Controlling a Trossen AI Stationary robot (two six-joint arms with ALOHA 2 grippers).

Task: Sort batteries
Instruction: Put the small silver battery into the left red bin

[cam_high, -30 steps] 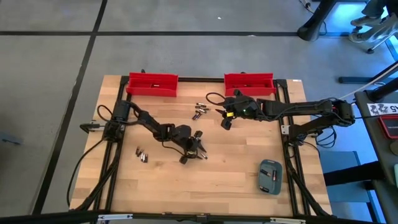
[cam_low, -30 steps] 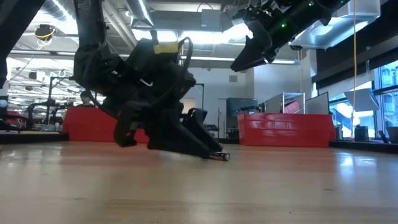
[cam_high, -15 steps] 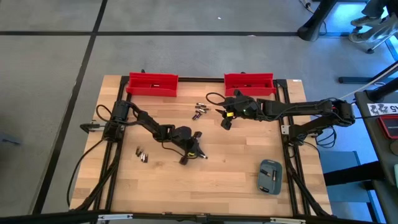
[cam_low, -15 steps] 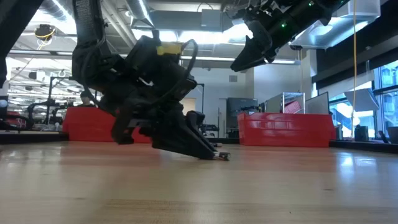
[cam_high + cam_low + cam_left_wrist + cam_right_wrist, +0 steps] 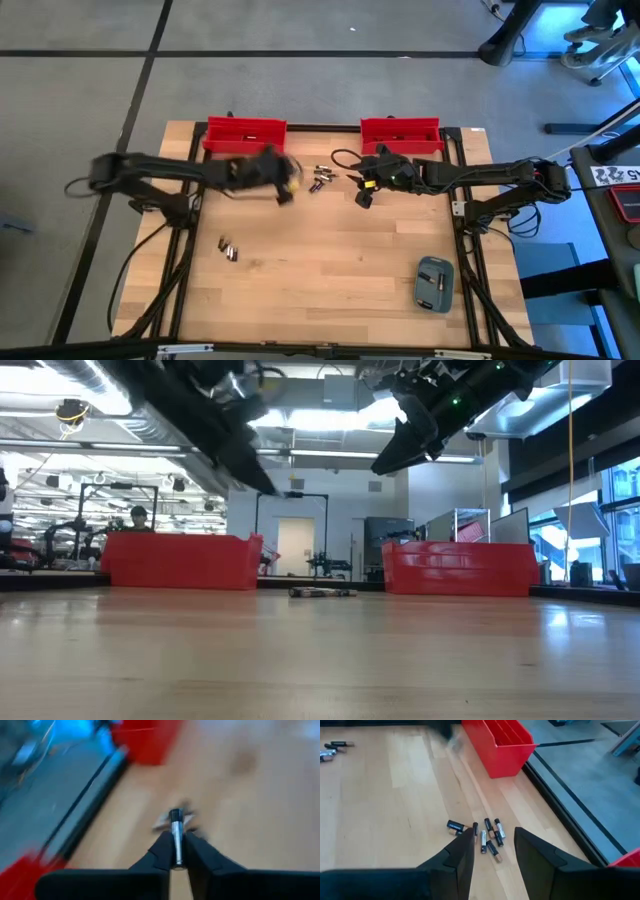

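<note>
I can read no text, label, brand or number anywhere from my station (the small dark cylindrical batteries with silvery ends on the pale wooden desk carry markings, but they are too small to make out).

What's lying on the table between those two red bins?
A small cluster of batteries lies slightly in front of the gap between left bin and right bin, clearest from overhead.

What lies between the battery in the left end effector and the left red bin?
Nothing visible. The left end effector, shut on a battery, is beside the left red bin, with only bare table between.
</note>
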